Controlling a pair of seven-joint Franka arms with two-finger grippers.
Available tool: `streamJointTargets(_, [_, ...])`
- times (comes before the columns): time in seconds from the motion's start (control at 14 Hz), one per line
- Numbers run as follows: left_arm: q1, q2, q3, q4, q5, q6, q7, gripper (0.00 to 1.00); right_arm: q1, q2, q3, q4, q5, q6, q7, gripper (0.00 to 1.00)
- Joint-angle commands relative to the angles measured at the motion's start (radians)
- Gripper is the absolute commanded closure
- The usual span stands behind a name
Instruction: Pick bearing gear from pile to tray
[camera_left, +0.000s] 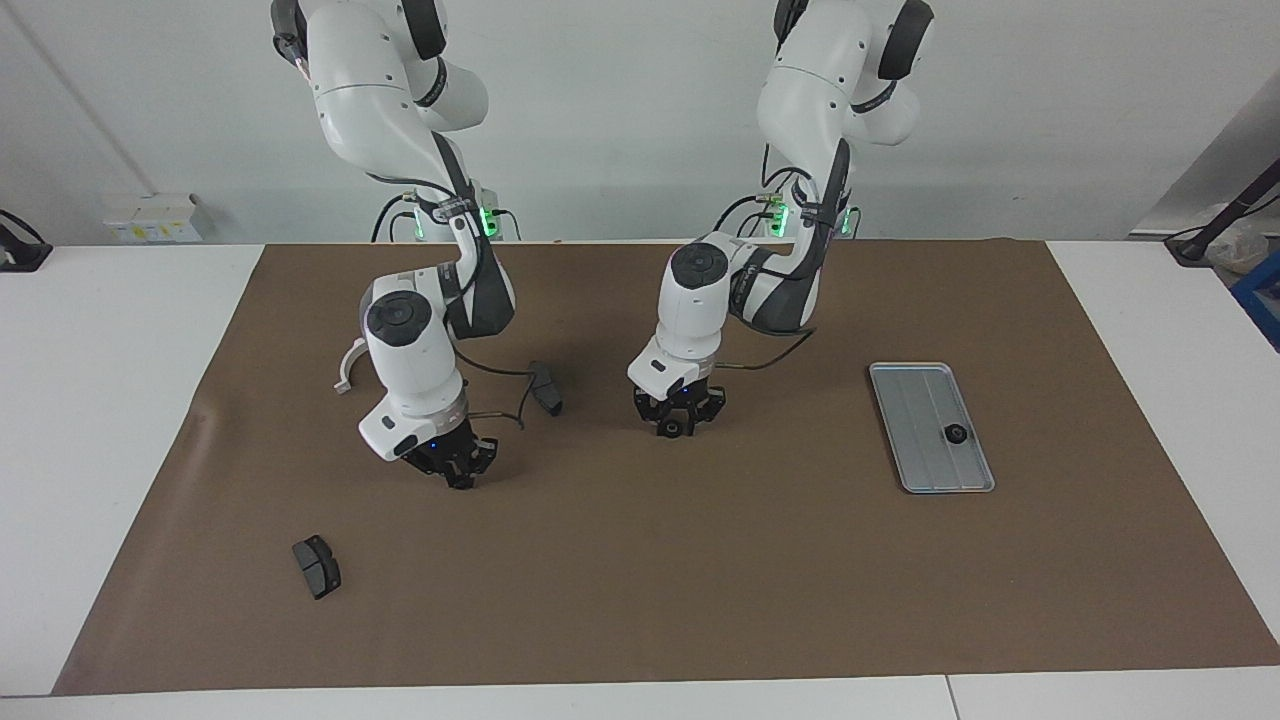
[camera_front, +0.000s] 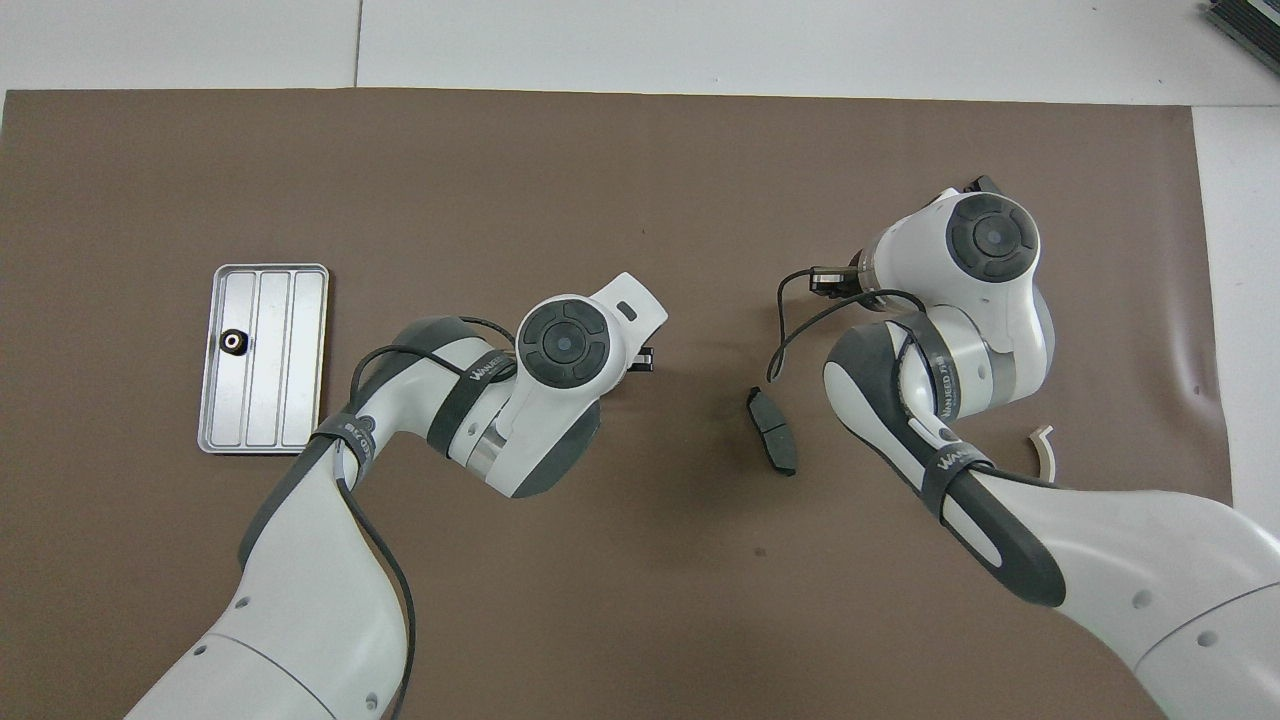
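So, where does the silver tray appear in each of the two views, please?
Facing view: the tray lies toward that picture's right side, at the left arm's end of the brown mat, with a small black ring on it.
Overhead view: the tray lies near that picture's left edge.
Shared landmark: the black ring on the tray shows in both.

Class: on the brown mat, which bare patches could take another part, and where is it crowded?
Bare: the broad strip of mat along the edge farthest from the robots, bordered by the lone brake pad and the tray; also between the left gripper and the tray. Crowded: around the right gripper, between white bracket and second brake pad.
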Motion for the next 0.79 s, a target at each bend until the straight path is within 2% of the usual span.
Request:
streamJointTargets(0.0, [-0.017,-0.014,0.011,-0.027,0.011,-0.004,-0.009,0.92,0.015,-0.013,0.005,0.012,0.004,0.008,0.049,1.00])
streamJointTargets(0.07, [-0.014,-0.014,0.011,-0.013,0.011,-0.031,-0.009,0.96,0.023,-0.015,0.010,0.021,0.004,0.004,0.060,1.00])
streamJointTargets(0.21, [0.006,-0.008,0.017,0.070,0.010,-0.141,-0.008,0.98,0.026,-0.016,0.043,0.035,0.004,-0.004,0.099,1.00])
streamJointTargets(0.29, [0.044,-0.006,0.017,0.101,0.010,-0.183,-0.005,1.00,0.031,-0.016,0.065,0.038,0.004,-0.002,0.133,1.00])
streamJointTargets(0.43, [0.137,-0.009,0.017,0.099,0.013,-0.188,0.034,1.00,0.070,-0.016,0.071,0.035,0.004,0.002,0.194,1.00])
streamJointTargets(0.71, [0.358,-0.023,0.012,0.078,0.001,-0.194,0.320,1.00,0.193,-0.001,0.071,0.049,0.001,0.015,0.335,1.00])
